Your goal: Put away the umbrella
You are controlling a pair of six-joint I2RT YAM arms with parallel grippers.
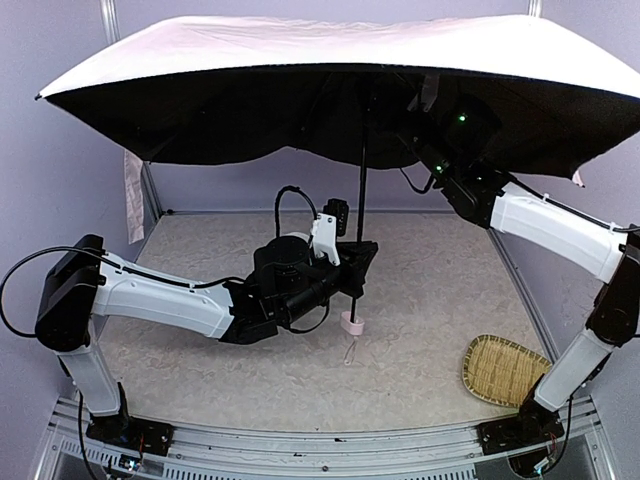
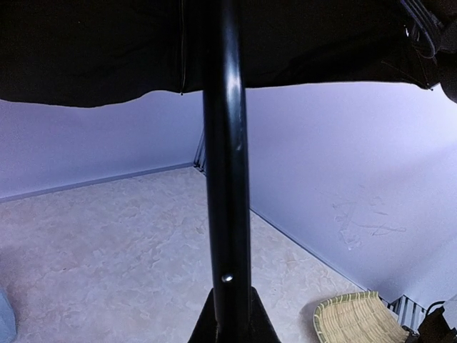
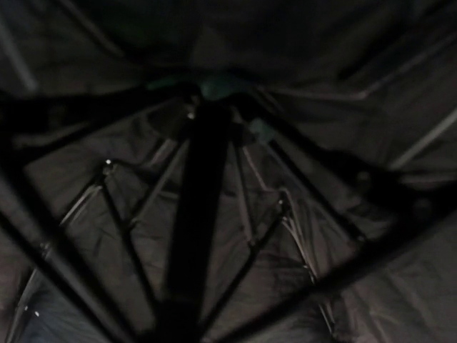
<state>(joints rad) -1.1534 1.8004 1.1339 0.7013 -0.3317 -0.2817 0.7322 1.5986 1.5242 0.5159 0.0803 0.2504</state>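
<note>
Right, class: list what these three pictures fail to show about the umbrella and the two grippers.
Right gripper: top view, lost in shadow under the umbrella; right wrist view too dark to show its jaws.
Left gripper: left wrist view, fingers mostly cut off at the bottom edge, behind the shaft.
Wrist strap: top view, too thin for detail.

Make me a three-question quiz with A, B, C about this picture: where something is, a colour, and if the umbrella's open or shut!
1. Where is the woven tray? A on a chair B on the table, right side C in a gripper
2. What colour is the umbrella underneath? A green B yellow C black
3. The umbrella is: A open B folded shut C lying flat
Answers: B, it rests on the table surface. C, its underside shows black. A, it is spread wide overhead.
</note>
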